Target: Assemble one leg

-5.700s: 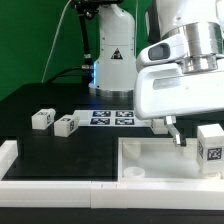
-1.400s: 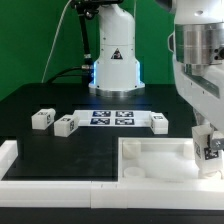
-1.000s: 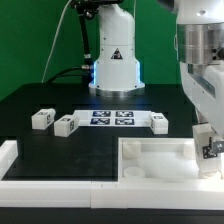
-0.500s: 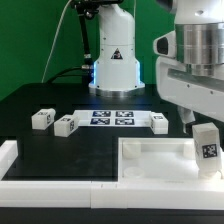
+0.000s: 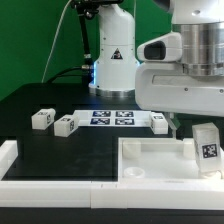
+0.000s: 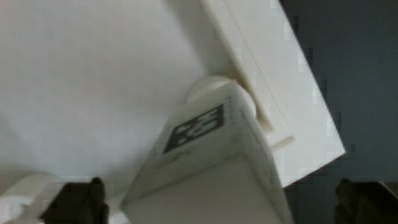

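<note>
One leg (image 5: 207, 148), a small white block with a tag, stands upright and slightly tilted at the tray's (image 5: 150, 158) corner on the exterior view's right. My gripper (image 5: 195, 124) hovers just above it, open. In the wrist view the leg (image 6: 199, 130) lies between my fingertips (image 6: 80, 200), which stand well clear of it on both sides, and its foot sits at a round socket of the tray (image 6: 89, 90). Three more legs lie on the black table: two on the left (image 5: 41, 119) (image 5: 65, 125) and one behind the tray (image 5: 158, 121).
The marker board (image 5: 112, 118) lies flat between the loose legs. A white raised rim (image 5: 10, 152) runs along the table's front and left. The robot's base (image 5: 115, 60) stands at the back before a green wall.
My gripper was down around the leg one second ago. It has risen a little and turned. The leg stays standing at the tray's corner.
</note>
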`<state>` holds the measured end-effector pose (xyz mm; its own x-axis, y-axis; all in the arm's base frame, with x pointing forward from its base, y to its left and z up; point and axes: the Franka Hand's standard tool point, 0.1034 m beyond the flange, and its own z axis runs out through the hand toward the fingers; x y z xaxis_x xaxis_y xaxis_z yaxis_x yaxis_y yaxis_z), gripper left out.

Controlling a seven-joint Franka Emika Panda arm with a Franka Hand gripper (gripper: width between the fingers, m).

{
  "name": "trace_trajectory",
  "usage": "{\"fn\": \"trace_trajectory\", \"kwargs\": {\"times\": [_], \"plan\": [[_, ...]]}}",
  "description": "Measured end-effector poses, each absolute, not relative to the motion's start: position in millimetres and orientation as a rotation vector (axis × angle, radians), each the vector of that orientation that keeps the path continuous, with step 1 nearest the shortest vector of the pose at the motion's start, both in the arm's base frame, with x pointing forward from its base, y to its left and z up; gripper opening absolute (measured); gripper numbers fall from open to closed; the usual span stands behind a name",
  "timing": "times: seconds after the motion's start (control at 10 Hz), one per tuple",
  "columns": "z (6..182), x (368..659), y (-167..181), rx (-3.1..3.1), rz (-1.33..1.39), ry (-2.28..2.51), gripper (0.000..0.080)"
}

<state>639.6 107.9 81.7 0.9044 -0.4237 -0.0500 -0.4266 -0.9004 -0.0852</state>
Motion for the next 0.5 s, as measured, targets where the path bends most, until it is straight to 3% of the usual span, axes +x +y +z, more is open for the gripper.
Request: {"fn": "trace_trajectory", "kwargs": {"times": [0.5], "plan": [[81.6,638.8,112.4,-3.036,0.024,0.17,0.0649]]}}
